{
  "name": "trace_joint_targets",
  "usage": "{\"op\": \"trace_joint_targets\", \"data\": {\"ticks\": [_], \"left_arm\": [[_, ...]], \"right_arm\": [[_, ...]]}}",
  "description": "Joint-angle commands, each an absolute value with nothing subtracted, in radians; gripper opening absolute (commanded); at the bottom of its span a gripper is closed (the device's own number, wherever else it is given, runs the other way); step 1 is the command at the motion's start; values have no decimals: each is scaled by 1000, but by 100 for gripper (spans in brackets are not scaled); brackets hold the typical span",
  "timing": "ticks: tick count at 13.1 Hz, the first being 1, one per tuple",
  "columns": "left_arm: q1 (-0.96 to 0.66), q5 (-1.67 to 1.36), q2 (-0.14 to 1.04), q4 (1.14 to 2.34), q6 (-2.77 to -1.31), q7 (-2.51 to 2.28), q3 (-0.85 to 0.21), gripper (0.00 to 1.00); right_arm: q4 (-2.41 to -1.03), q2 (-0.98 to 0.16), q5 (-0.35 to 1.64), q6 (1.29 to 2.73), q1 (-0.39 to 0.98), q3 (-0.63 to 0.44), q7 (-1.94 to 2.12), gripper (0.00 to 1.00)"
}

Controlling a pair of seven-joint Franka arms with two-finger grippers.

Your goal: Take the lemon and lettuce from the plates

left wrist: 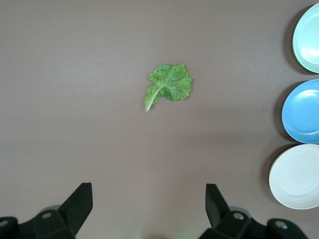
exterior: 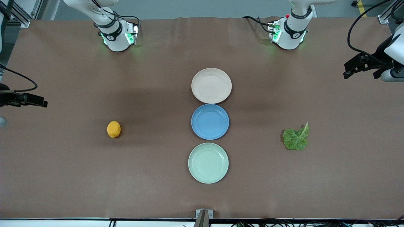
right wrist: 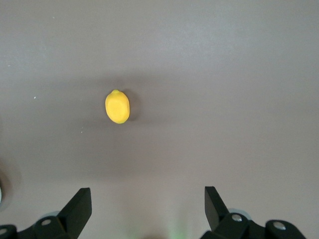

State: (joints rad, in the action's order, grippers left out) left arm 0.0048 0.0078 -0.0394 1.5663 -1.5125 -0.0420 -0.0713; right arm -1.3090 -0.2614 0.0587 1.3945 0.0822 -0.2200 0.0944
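Observation:
The lemon point(exterior: 113, 129) lies on the bare table toward the right arm's end, on no plate; it also shows in the right wrist view point(right wrist: 117, 106). The lettuce point(exterior: 296, 138) lies flat on the table toward the left arm's end, and shows in the left wrist view point(left wrist: 168, 85). The beige-pink plate point(exterior: 211, 85) and pale green plate point(exterior: 208, 163) are empty. My left gripper point(exterior: 345, 71) point(left wrist: 149, 191) is open and empty over the table's edge at its end. My right gripper point(exterior: 41, 101) point(right wrist: 148, 194) is open and empty over the table's edge at its end.
A blue plate point(exterior: 210, 121), empty, sits between the two other plates in a row down the table's middle. The three plates also show in the left wrist view, pale green point(left wrist: 309, 37), blue point(left wrist: 303, 112), beige-pink point(left wrist: 296, 177). The arm bases point(exterior: 118, 36) point(exterior: 288, 34) stand farthest from the camera.

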Motion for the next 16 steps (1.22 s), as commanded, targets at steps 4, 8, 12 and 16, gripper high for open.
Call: {"op": "trace_joint_targets", "data": {"ticks": [4, 8, 12, 16], "left_arm": [[12, 2, -64, 1585, -1509, -69, -78, 100], [12, 2, -69, 1586, -1506, -113, -78, 100], [9, 6, -58, 1577, -1491, -103, -78, 100], [5, 9, -57, 1560, -1491, -100, -80, 100]], "right_arm": [[-1566, -40, 32, 1457, 66, -204, 109, 100], [-1608, 8, 20, 1468, 22, -141, 109, 100], [-1608, 17, 5, 1473, 12, -123, 109, 100], [-1611, 49, 8, 1471, 3, -121, 107, 100]]}}
